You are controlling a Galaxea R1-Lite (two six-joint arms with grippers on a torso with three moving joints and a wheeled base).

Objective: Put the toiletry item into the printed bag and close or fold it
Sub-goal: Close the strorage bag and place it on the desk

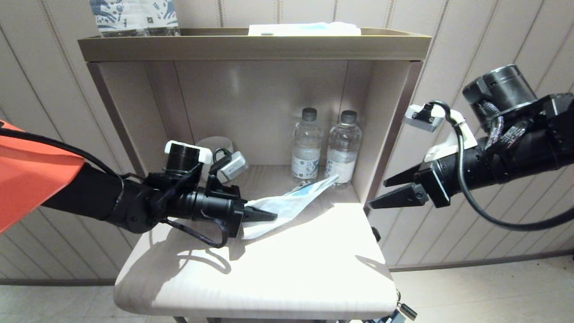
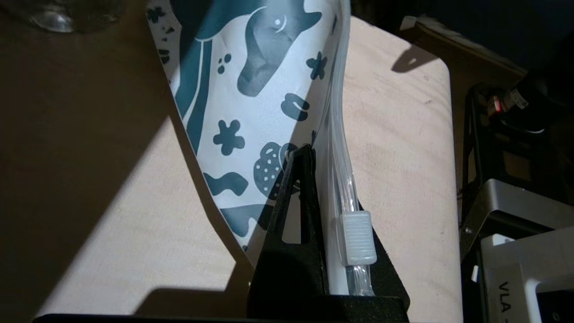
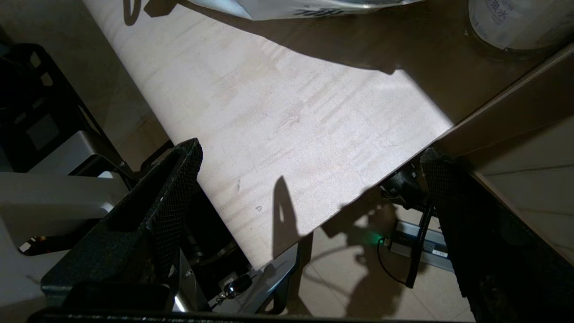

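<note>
Plastic printed bag end behind left pincer

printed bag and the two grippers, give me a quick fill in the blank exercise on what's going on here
1. The left gripper is ____ on the printed bag.
2. The right gripper hangs beside the shelf unit with its jaws ____.
3. Behind the bag stand ____ water bottles.
4. The bag's white zip slider shows in the ____ wrist view.

Missing words: shut; open; two; left
</note>
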